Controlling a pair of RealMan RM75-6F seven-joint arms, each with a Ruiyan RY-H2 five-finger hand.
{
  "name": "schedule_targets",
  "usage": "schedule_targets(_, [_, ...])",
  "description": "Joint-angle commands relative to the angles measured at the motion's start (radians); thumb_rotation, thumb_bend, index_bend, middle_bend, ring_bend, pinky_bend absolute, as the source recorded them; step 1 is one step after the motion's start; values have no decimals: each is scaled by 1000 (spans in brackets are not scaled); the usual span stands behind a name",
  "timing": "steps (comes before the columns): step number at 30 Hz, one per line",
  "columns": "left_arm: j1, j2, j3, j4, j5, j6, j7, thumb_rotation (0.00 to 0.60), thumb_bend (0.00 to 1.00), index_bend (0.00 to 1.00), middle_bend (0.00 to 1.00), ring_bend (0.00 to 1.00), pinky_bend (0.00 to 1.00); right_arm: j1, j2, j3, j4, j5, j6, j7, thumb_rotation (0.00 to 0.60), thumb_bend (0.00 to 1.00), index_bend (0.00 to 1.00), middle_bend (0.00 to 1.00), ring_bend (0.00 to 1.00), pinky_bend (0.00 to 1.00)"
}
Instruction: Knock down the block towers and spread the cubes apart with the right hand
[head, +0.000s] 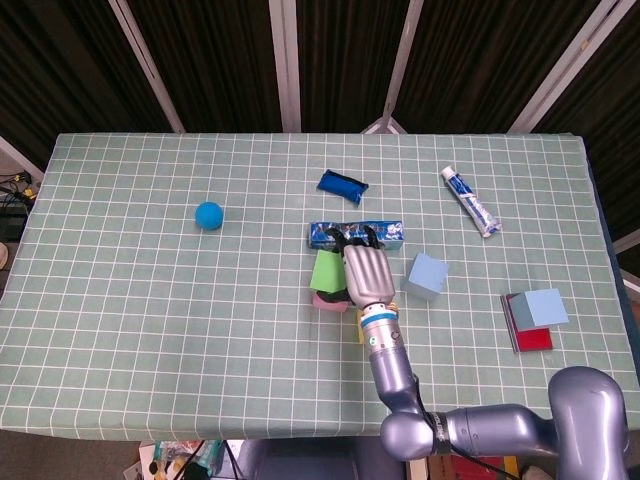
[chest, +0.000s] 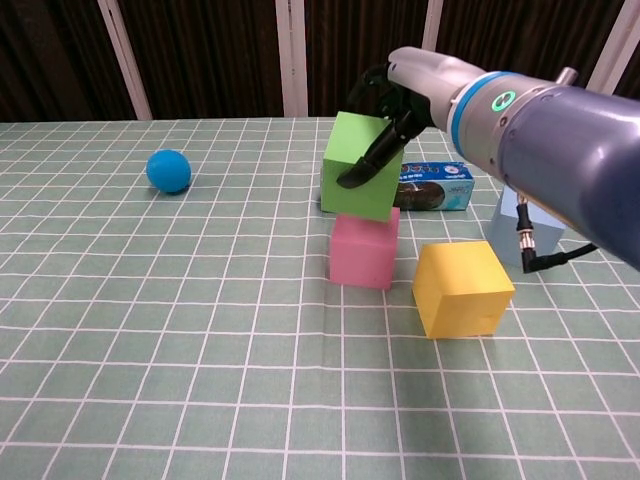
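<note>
My right hand (chest: 405, 95) reaches over the green cube (chest: 358, 165), thumb across its front face and fingers behind it, and grips it. The cube is tilted and raised, leaning left over the pink cube (chest: 362, 252) beneath it. In the head view the right hand (head: 367, 275) covers the right side of the green cube (head: 324, 270), and the pink cube (head: 326, 298) shows under it. A yellow cube (chest: 462, 287) lies just right of the pink one. A light blue cube (head: 426, 276) sits to the right of the hand. Neither view shows my left hand.
A blue cookie box (chest: 435, 185) lies right behind the cubes. A blue ball (head: 208, 215) is at the left, a dark blue pouch (head: 342, 186) and a toothpaste tube (head: 470, 200) further back. Another light blue cube (head: 545, 308) sits on a red block (head: 532, 338) at the right.
</note>
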Motion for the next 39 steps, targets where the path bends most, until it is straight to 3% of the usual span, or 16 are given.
schedule_targets(1, [0, 0, 0, 0, -1, -1, -1, 600, 255, 117, 0, 0, 0, -2, 3, 8, -26, -15, 10, -3, 600, 124, 215, 585, 289, 0])
schedule_targets(11, [2, 7, -5, 7, -11, -3, -26, 600, 254, 117, 0, 0, 0, 3, -67, 13, -94, -22, -11, 39, 600, 124, 215, 585, 289, 0])
schedule_targets(19, [3, 11, -7, 12, -15, -6, -42, 600, 255, 117, 0, 0, 0, -23, -80, -52, -157, -77, -16, 56, 600, 124, 215, 585, 289, 0])
schedule_targets(30, [3, 8, -7, 9, -18, -5, -31, 600, 254, 118, 0, 0, 0, -51, -143, -137, -129, -150, -35, 81, 600, 124, 215, 585, 289, 0])
schedule_targets(39, [8, 16, -10, 16, -21, -1, -60, 600, 255, 119, 0, 0, 0, -61, -202, -170, -51, -185, -44, 55, 600, 124, 216, 585, 288, 0])
